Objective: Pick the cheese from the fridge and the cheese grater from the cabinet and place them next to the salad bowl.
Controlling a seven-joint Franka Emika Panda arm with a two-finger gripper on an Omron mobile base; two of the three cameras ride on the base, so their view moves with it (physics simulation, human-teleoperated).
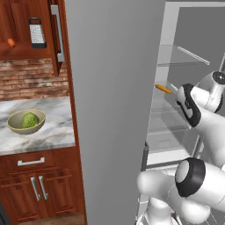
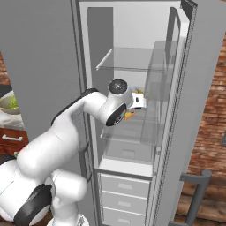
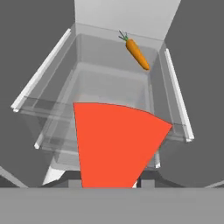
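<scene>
In the left base view, the arm reaches into the open fridge (image 1: 114, 110) on the right, and the wrist blocks whatever is at the fingertips, so grip can't be told from here; a carrot (image 1: 163, 89) pokes out beside the wrist on a glass shelf. The salad bowl (image 1: 26, 121) sits on the marble counter (image 1: 52, 132) well apart to the left, w/ the cheese grater (image 1: 37, 32) up in the cabinet (image 1: 26, 26) above it, not yet fetched. In the right base view, the gripper (image 2: 137, 102) sits over the middle shelf w/ a sliver of orange under it (too small to name). In the hand view, the cheese (image 3: 116, 142) fills the lower middle, its red face right up against the camera, so I judge the jaws clenched on it; fingertips themselves show at the bottom, one on each side of the wedge. Risks: pulling out, the wedge could clip the shelf rails or door edge and twist loose, or the wrist could nudge the carrot off its shelf.
</scene>
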